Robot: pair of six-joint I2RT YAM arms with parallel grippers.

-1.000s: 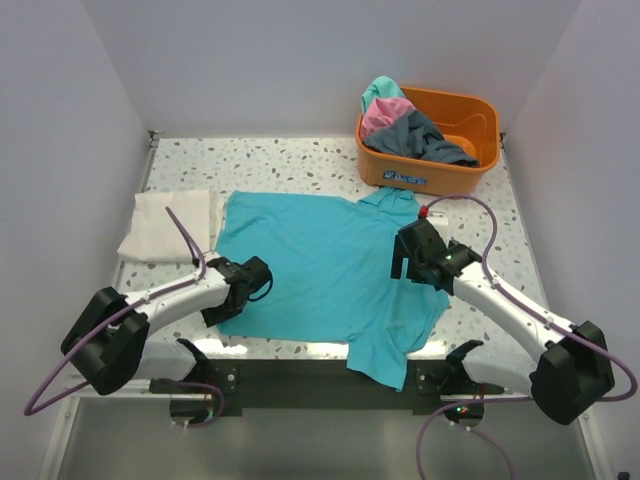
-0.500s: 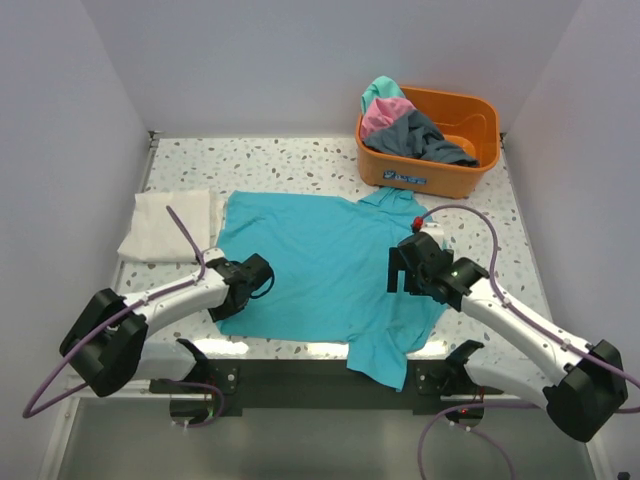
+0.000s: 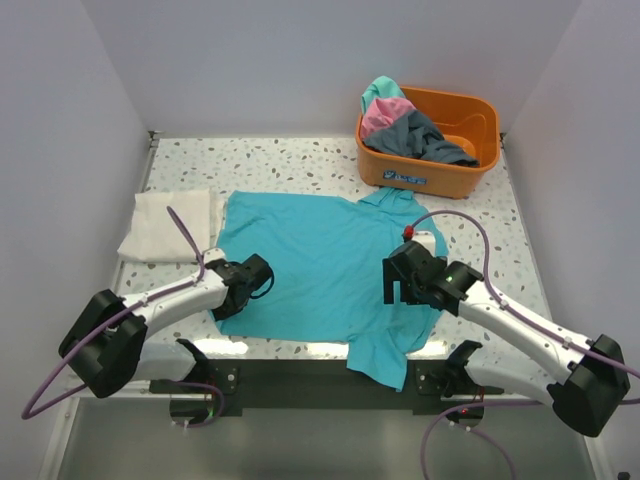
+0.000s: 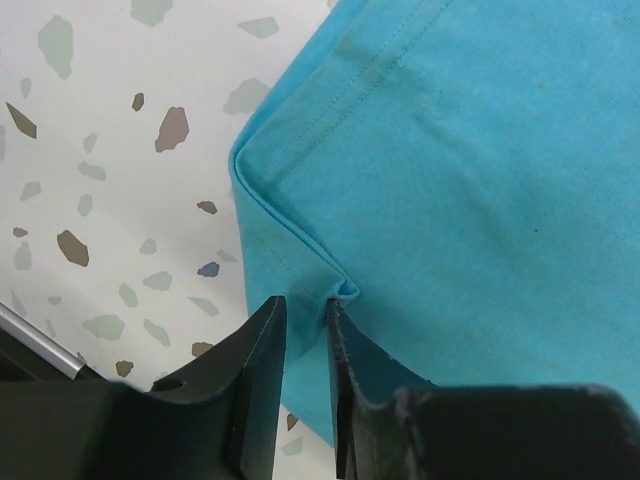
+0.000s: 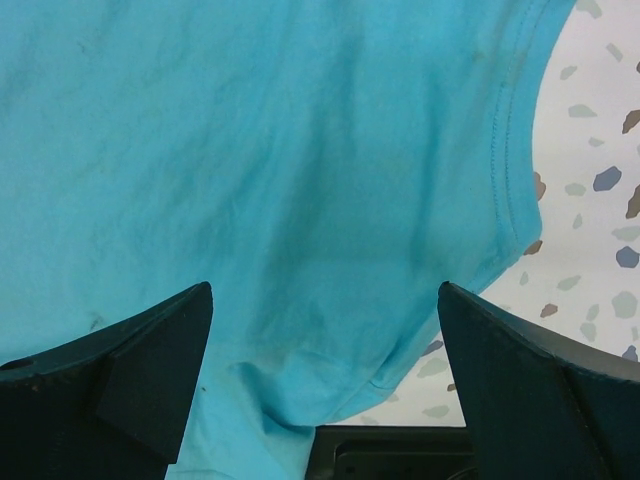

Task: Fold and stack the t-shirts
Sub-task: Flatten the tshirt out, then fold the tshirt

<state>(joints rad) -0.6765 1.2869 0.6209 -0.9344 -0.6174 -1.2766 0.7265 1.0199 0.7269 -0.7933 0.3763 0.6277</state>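
**Top external: teal shirt spread crosswise on the table**

The teal t-shirt [image 3: 320,260] lies flat at the table centre. Its long axis runs from 9 to 3 o'clock, with the straight hem at 9. One flap hangs over the table [image 3: 300,155] edge at 6. Only my left wrist view shows its corner standing up as a small ridge at my left gripper [image 4: 303,305]. The jaws stand a slim gap apart, and I cannot confirm a grip. My right gripper [image 5: 322,290] is spread wide over the cloth at 3.
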